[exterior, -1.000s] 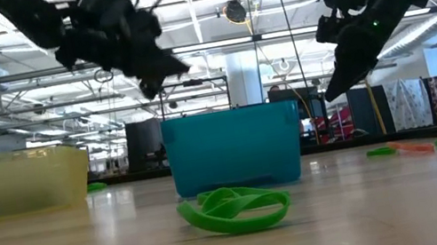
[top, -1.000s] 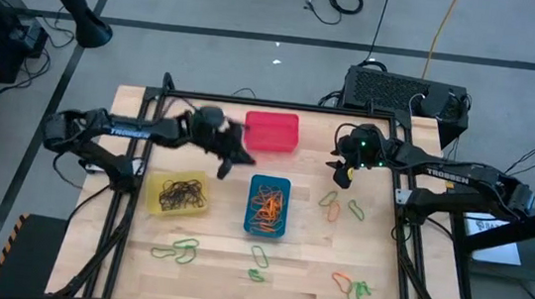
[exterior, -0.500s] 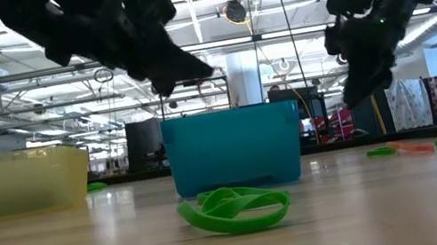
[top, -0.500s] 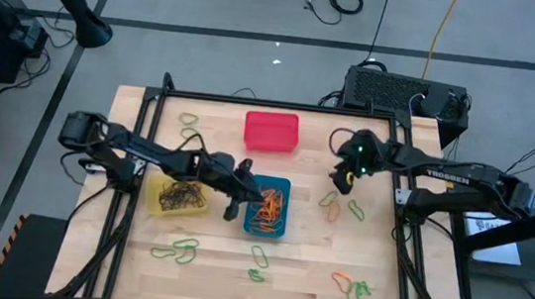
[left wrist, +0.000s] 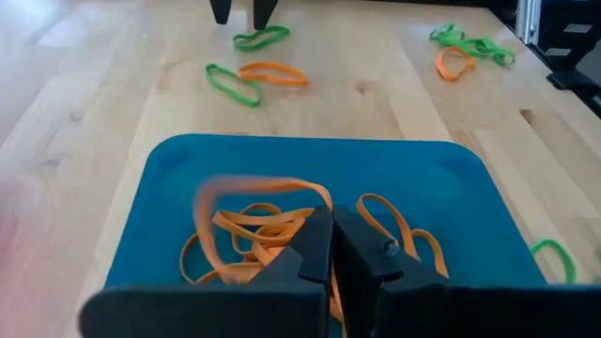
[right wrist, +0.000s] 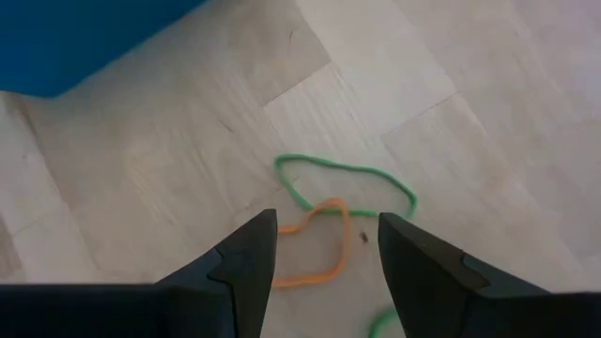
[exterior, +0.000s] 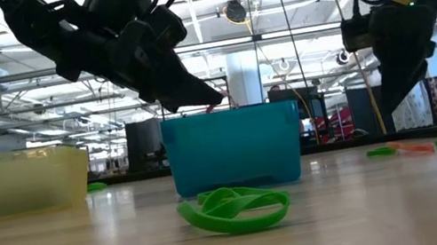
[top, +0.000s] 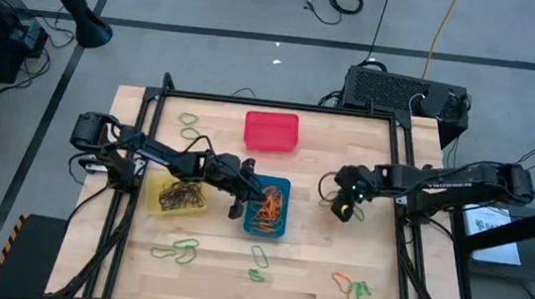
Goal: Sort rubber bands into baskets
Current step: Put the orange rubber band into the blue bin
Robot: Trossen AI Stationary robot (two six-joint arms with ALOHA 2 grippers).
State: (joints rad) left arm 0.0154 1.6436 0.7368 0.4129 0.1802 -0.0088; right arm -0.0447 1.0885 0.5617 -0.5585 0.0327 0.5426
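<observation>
Rubber bands (left wrist: 254, 235) under closed left pincer (left wrist: 331, 246) inside blue basket (left wrist: 451, 183), right pincer (right wrist: 324, 246) spread over orange and green bands on wood.

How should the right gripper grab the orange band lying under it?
Probably from straight above, on the orange band's free end, away from where it crosses the green band. It lies flat on the table, so only a top-down pinch across one thin strand seems to work. The right gripper is already open, straddling it.
</observation>
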